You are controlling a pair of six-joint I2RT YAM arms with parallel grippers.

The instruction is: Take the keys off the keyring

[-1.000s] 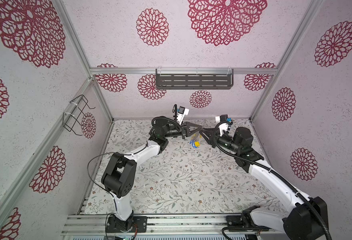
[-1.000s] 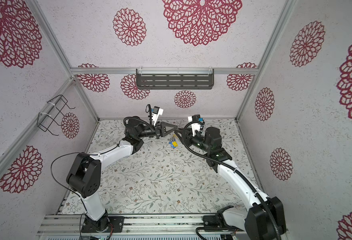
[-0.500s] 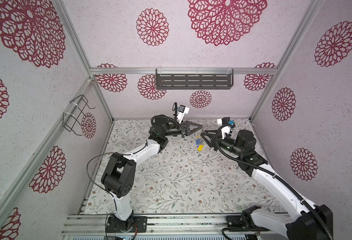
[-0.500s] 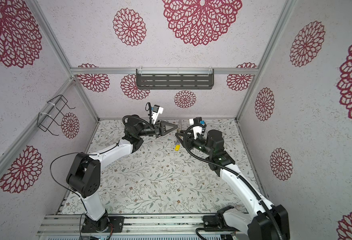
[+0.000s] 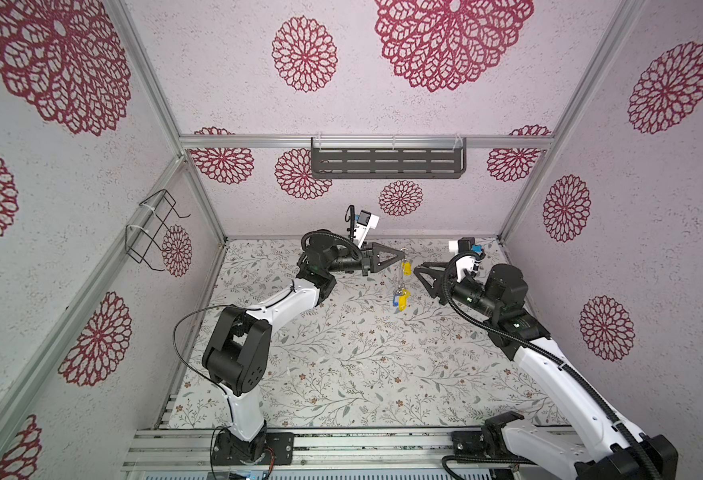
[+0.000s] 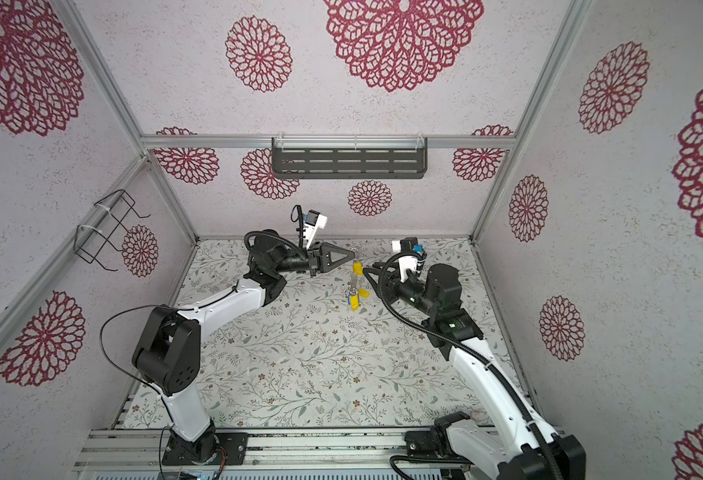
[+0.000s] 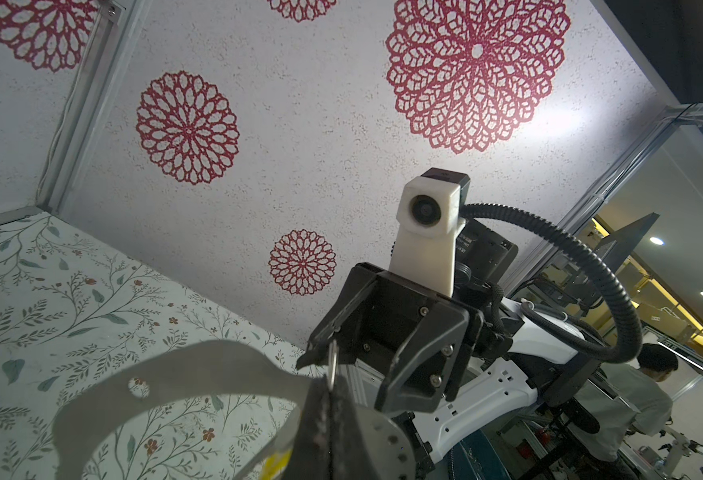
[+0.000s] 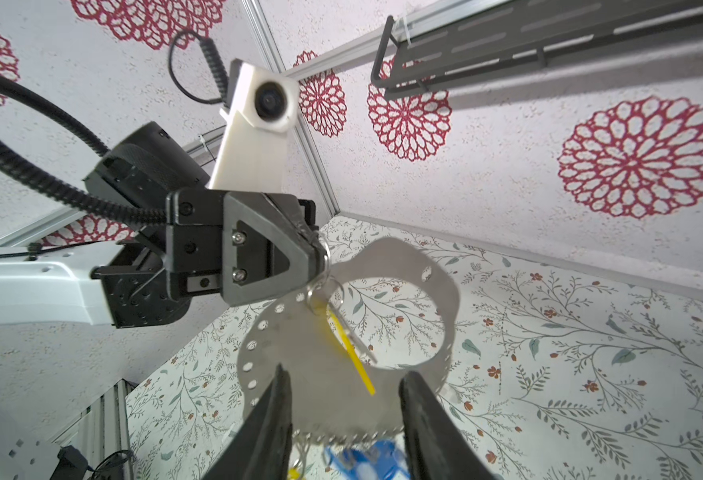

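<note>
In both top views my left gripper (image 5: 399, 252) (image 6: 351, 252) is shut on the small metal ring of a yellow key (image 5: 406, 266). The grey horseshoe keyring (image 5: 400, 279) (image 8: 383, 399) dangles from that ring above the floral floor. More keys (image 5: 400, 300) (image 6: 354, 301), blue and yellow, hang in a bunch from its lower rim. My right gripper (image 5: 419, 272) (image 8: 345, 399) stands open just right of the keyring, touching nothing. In the left wrist view the left gripper (image 7: 329, 388) pinches the ring beside the keyring (image 7: 175, 370).
A dark slotted shelf (image 5: 387, 162) is fixed to the back wall and a wire rack (image 5: 154, 232) to the left wall. The floral mat (image 5: 362, 353) covers the floor between both arm bases. The patterned side walls stand close.
My right gripper has opened and drawn back to the right, away from the keyring. The keyring with its keys now hangs from the left gripper alone.
</note>
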